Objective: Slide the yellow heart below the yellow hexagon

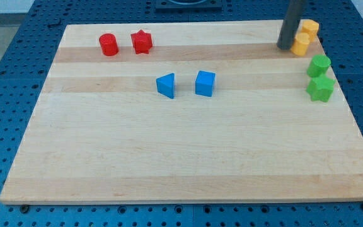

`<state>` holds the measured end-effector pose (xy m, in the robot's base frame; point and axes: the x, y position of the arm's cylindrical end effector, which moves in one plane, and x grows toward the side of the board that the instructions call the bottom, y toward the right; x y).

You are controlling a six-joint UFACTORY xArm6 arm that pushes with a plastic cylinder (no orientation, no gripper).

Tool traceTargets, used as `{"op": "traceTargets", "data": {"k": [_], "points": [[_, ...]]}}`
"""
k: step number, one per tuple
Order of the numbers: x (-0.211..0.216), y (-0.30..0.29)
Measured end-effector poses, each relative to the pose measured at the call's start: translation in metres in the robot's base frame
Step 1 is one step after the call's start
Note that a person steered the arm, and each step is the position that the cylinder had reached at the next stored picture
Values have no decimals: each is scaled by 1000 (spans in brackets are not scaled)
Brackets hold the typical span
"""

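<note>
Near the top right corner of the wooden board (188, 157), my tip (285, 46), a bare rod grasping nothing, touching or almost touching the left side of the lower yellow block (300, 44), with the other yellow block (309, 28) just above, shapes too small to tell

My tip (285, 46) at the view's top right, touching the lower yellow block (300, 44).

Yellow heart (300, 45) touching yellow hexagon (309, 28) (just below-left of it), board's top-right corner.
</note>
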<state>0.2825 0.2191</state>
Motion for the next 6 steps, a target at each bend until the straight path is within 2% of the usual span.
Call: {"op": "traceTargets", "data": {"k": [5,6], "points": [[0,16],[-14,-20]]}}
